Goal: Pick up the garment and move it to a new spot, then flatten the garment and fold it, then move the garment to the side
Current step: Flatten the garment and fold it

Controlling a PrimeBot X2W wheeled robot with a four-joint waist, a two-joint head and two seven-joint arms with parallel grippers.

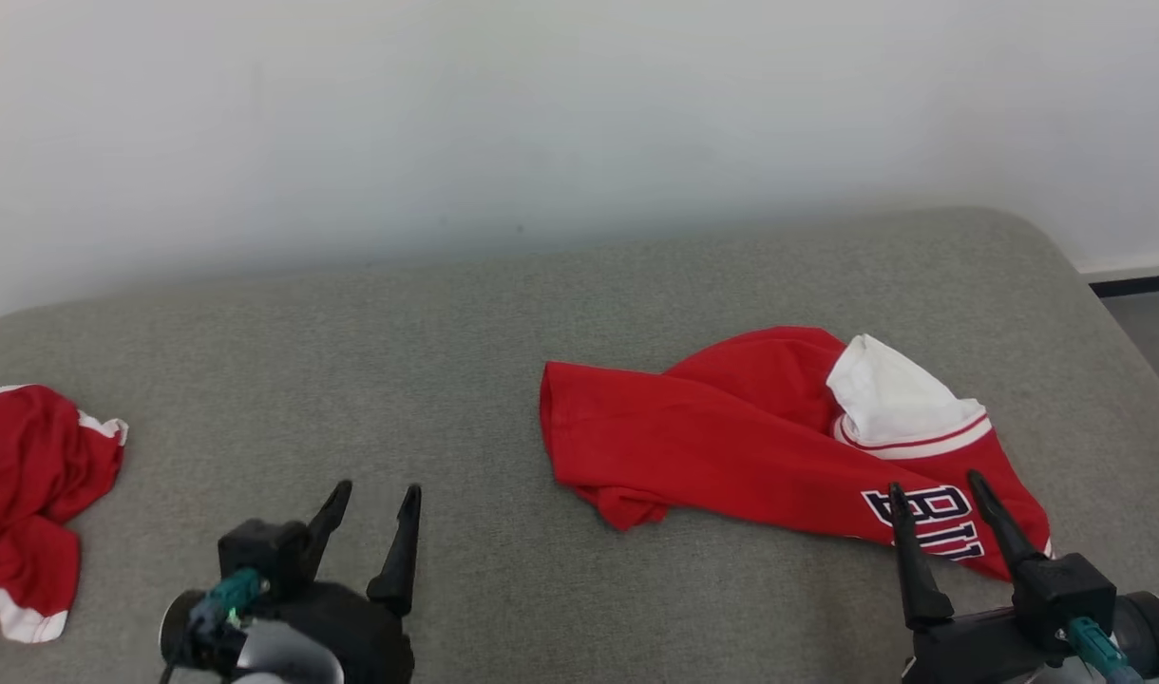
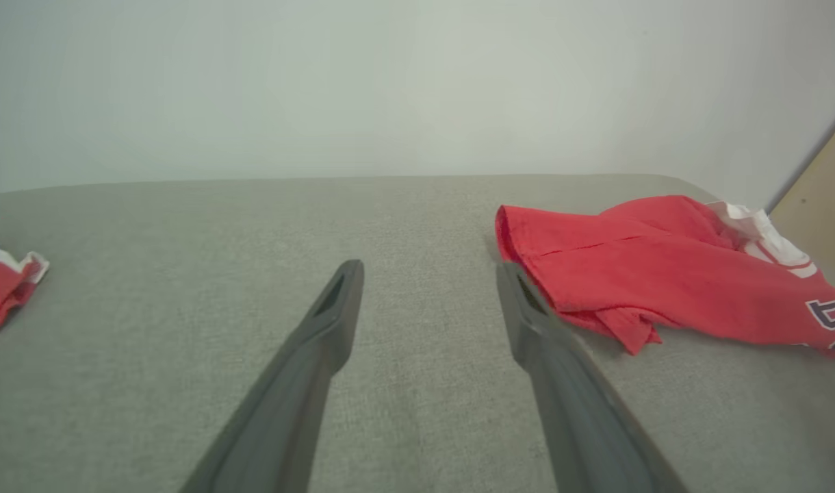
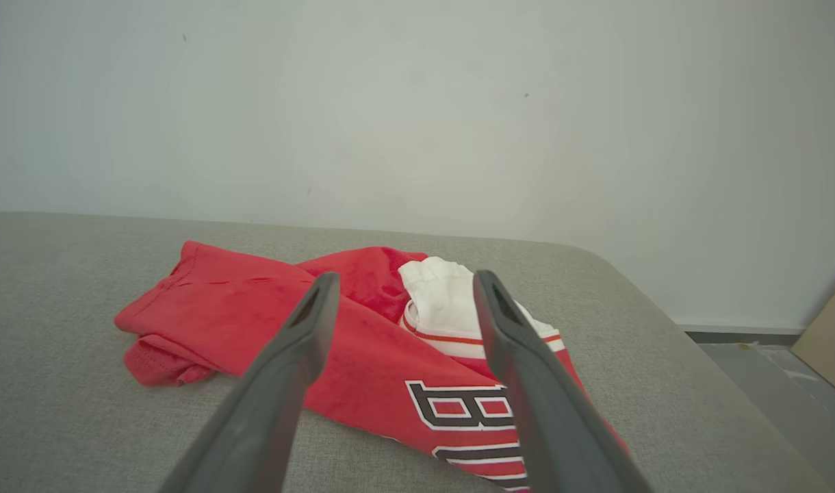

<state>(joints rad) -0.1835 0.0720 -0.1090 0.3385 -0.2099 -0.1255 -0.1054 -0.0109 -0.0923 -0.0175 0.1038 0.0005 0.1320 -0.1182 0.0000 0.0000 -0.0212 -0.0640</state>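
**Both grippers open, garment unheld on cushion**

The garment (image 1: 731, 446) is seen lying crumpled on the right half of the grey cushion (image 1: 351, 361), red with a white striped part (image 1: 893, 399) turned up at its far right and dark lettering (image 1: 931, 518) near its front edge. The right gripper (image 1: 935, 484) is held at the lettered end with its jaws spread wide and nothing between them; contact with the cloth cannot be told. The left gripper (image 1: 377, 488) is likewise spread and empty, over bare cushion well left of the garment. A second red garment (image 1: 28, 475) is bunched at the cushion's far left edge.
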